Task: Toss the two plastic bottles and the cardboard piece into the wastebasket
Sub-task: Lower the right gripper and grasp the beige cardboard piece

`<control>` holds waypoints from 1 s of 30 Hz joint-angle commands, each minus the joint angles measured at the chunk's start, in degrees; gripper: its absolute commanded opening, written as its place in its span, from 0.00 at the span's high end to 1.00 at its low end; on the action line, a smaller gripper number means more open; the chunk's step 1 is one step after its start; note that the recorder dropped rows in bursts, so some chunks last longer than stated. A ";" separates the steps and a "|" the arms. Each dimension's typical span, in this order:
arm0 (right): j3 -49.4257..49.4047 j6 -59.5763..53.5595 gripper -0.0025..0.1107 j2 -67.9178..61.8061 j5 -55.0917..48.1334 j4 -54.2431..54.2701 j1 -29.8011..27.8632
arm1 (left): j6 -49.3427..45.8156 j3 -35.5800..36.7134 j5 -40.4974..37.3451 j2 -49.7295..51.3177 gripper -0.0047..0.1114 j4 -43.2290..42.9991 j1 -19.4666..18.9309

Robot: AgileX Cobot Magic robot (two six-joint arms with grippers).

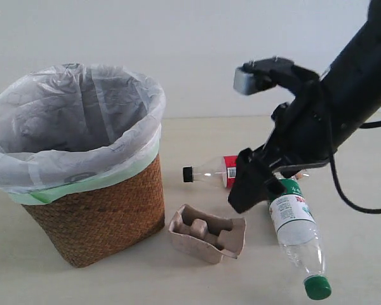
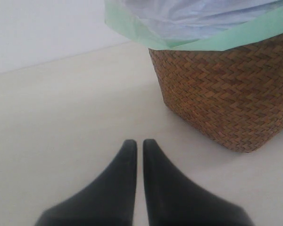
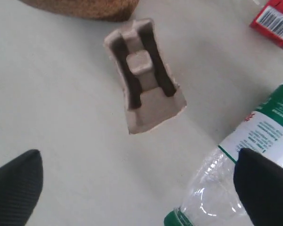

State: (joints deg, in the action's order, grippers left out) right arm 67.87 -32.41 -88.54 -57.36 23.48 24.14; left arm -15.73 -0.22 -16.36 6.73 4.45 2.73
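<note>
Right hand (image 1: 257,194) (image 3: 139,165): spread wide, holding nothing. It hangs well above the surface (image 1: 82,279), between the cardboard piece (image 1: 206,235) and the green-capped bottle (image 1: 292,229). In the right wrist view one finger (image 3: 264,188) sits over the clear body of the green-capped bottle (image 3: 254,141), and the other finger is over bare surface. The finger does not touch the bottle.

Left hand (image 2: 137,150): fingers drawn together with only a thin slit between them, gripping nothing. It is over bare surface, with the wastebasket (image 2: 226,94) near ahead of it. Not seen in the exterior view.

Wastebasket (image 1: 101,210): upright toward the left edge. The bag is folded over its rim, and nothing shows inside from here.

Cardboard piece (image 3: 144,80): lies open side up, just beside the foot of the wastebasket on the right side.

Green-capped bottle: lying down toward the near right corner, cap pointing at the near edge.

Red-label bottle (image 1: 213,170) (image 3: 273,21): lying down farther toward the far edge, black cap pointing at the wastebasket. Its label end is partly hidden behind the right hand.
</note>
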 commanded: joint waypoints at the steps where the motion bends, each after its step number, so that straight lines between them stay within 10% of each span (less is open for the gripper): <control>1: 0.24 -5.52 0.07 -4.92 2.33 -0.29 2.76 | 0.54 0.22 0.48 -0.52 0.93 0.49 -0.17; 11: 0.24 2.59 0.07 -12.74 16.76 -16.12 14.73 | 0.54 0.22 0.48 -0.52 0.93 0.49 -0.17; 30: 0.24 4.64 0.07 -21.82 27.13 -18.60 15.29 | 0.54 0.22 0.48 -0.52 0.93 0.49 -0.17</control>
State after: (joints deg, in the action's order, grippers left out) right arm 67.87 -27.79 -109.56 -32.22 5.60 39.37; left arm -15.73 -0.22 -16.36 6.73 4.45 2.73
